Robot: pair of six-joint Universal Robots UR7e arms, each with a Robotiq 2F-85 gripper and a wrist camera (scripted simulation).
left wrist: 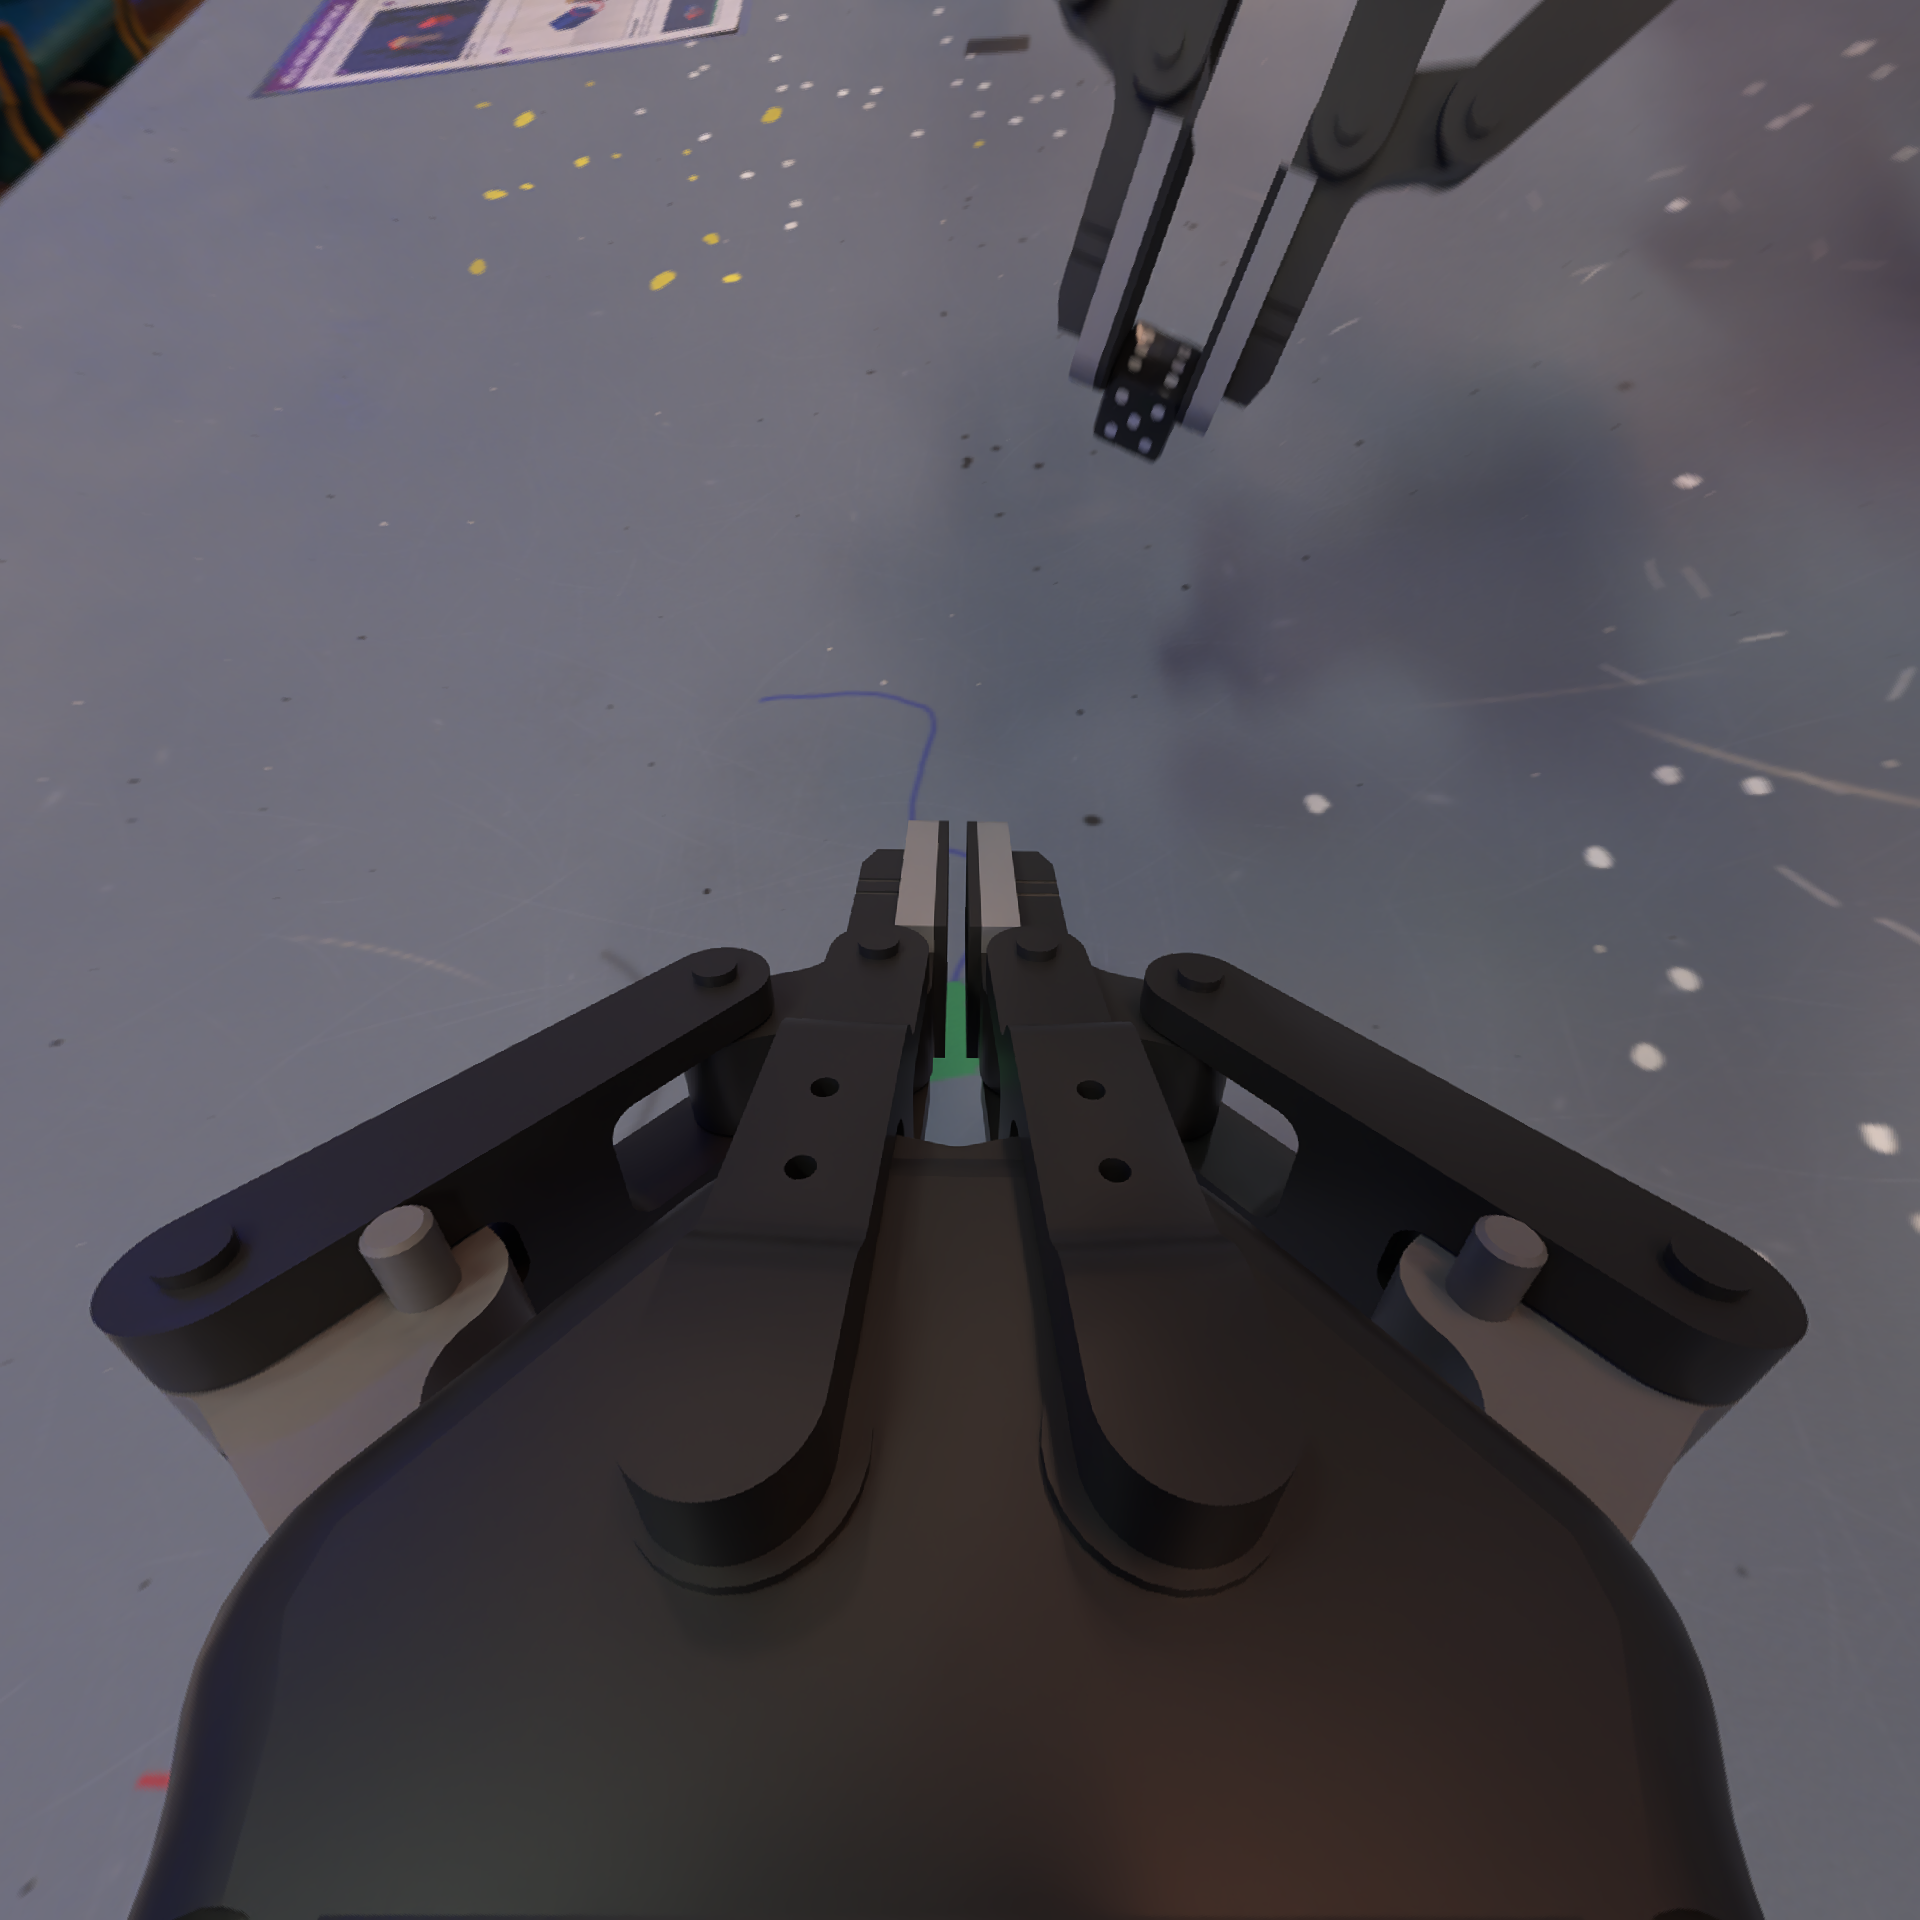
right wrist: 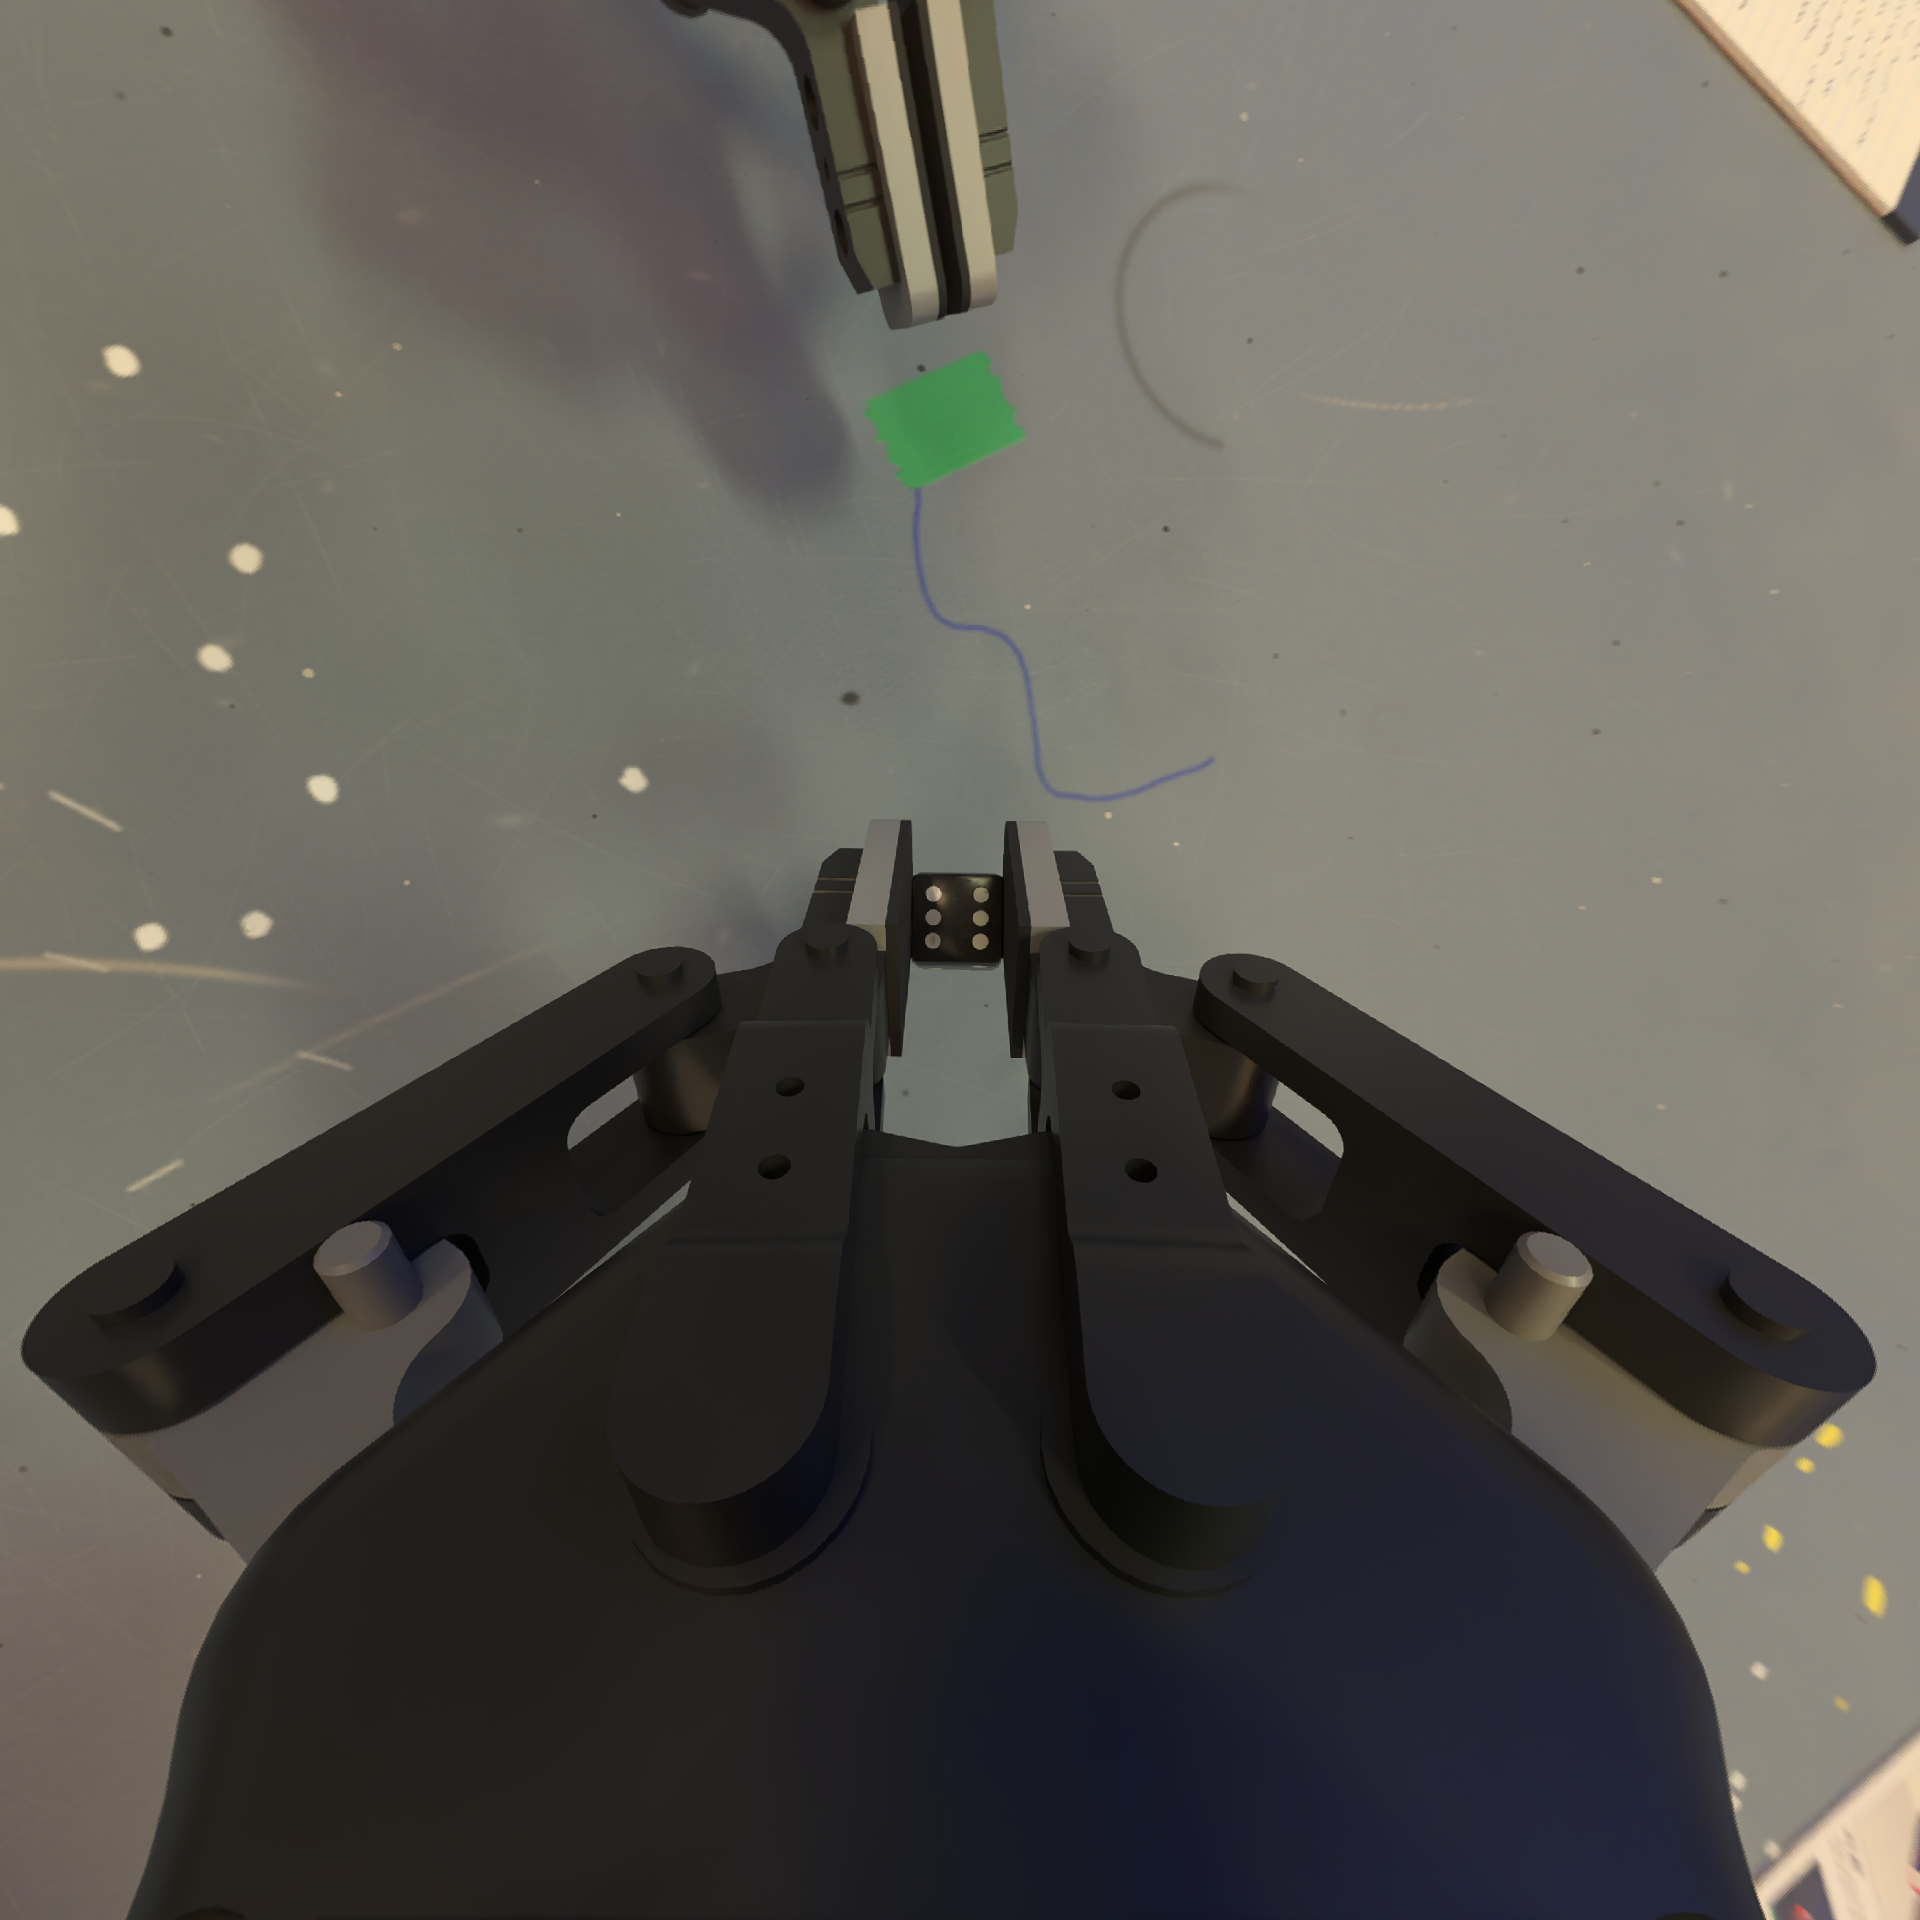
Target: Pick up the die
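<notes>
The die [right wrist: 957, 918] is small and black with white pips. It sits between the pads of my right gripper [right wrist: 957, 873], which is shut on it. In the left wrist view the die [left wrist: 1135, 416] hangs in the right gripper [left wrist: 1143, 400] above the grey table, with a soft shadow below it. My left gripper [left wrist: 957, 842] is shut with nothing between its pads, low over the table. It also shows at the top of the right wrist view [right wrist: 940, 301].
A green patch [right wrist: 943, 418] lies on the table under the left gripper, with a thin blue line [right wrist: 1023, 665] running from it. A printed sheet [left wrist: 499, 36] lies at the far left edge, another sheet [right wrist: 1829, 94] at the right view's corner. Paint flecks dot the grey table [left wrist: 520, 623].
</notes>
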